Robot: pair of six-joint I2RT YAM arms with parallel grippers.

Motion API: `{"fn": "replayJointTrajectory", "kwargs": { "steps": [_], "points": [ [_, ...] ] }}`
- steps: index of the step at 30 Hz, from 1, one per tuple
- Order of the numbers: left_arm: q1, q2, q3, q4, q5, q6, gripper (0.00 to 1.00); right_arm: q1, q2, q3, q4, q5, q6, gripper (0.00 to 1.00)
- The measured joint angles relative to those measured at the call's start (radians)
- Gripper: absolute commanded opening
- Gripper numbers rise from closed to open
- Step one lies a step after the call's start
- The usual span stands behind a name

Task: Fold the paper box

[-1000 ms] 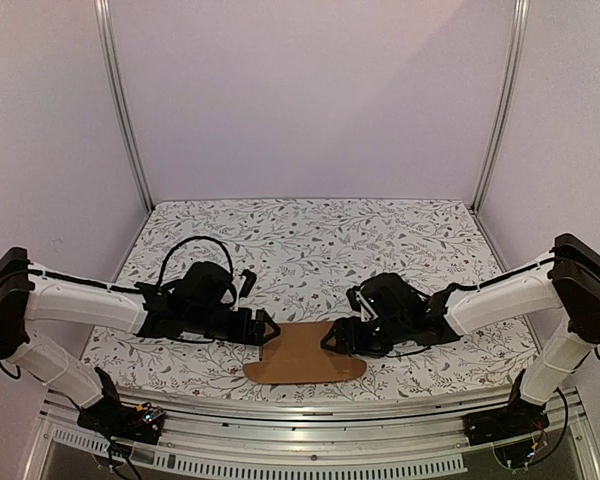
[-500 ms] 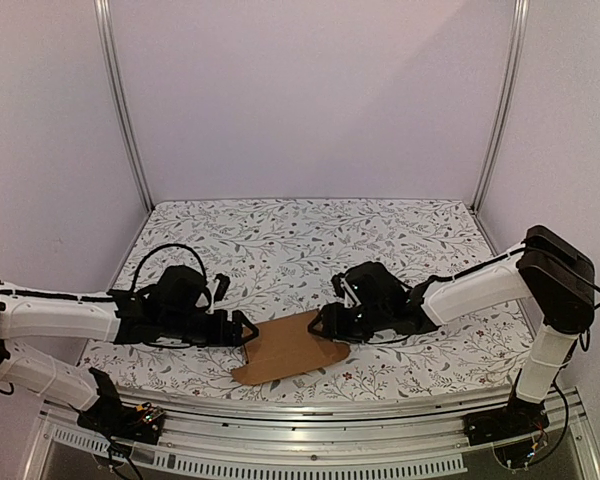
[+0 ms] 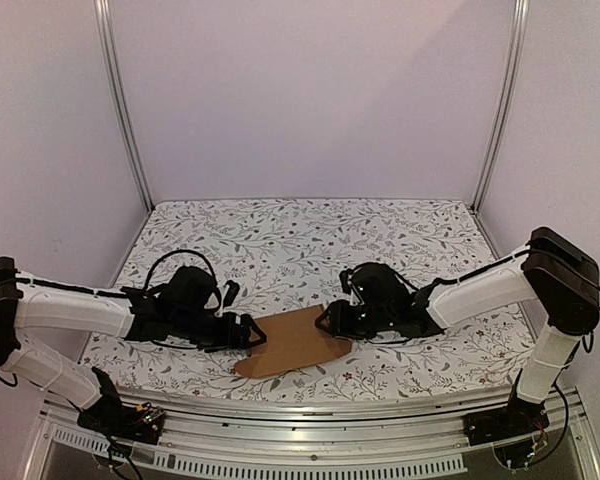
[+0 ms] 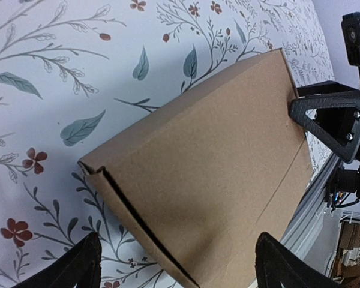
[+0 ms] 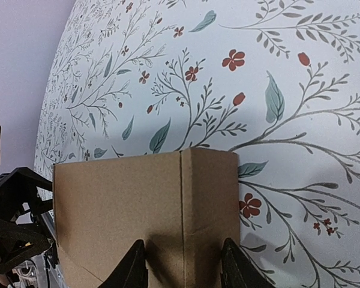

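1. Left gripper (image 3: 252, 333): fingers (image 4: 78, 270) wide apart and clamping nothing. They flank the left end of the paper box (image 3: 292, 345).
2. Right gripper (image 3: 330, 322): fingers (image 5: 135, 264) partly apart over the box's right end. Bare cardboard shows in the gap, so it is not pinched across.
3. The brown box is raised and partly folded on the floral table (image 3: 280, 240), near the front edge and between the two grippers. The right wrist view shows one crease; the left wrist view shows a dark seam at the near left corner.
4. Versus 1.0 s ago, the box no longer lies parallel to the front edge. It is skewed, with the right end farther back.
5. Versus 0.5 s ago, the box has barely shifted. The left gripper sits slightly farther right, closer to the box's edge.
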Motion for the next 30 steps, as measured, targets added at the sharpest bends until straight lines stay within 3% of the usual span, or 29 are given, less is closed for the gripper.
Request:
{"fn": "replayJointTrajectory", "kwargs": {
  "steps": [10, 18, 30],
  "points": [
    [0.03, 0.119, 0.107, 0.048, 0.024, 0.013, 0.85, -0.001, -0.056, -0.068, 0.009, 0.026, -0.005, 0.52],
    [0.045, 0.163, 0.135, 0.077, 0.043, 0.029, 0.85, -0.001, -0.132, -0.113, -0.015, 0.038, -0.013, 0.52],
    [0.05, 0.139, 0.138, -0.002, 0.007, 0.058, 0.85, -0.005, -0.169, -0.128, -0.018, 0.037, -0.012, 0.39]
  ]
}}
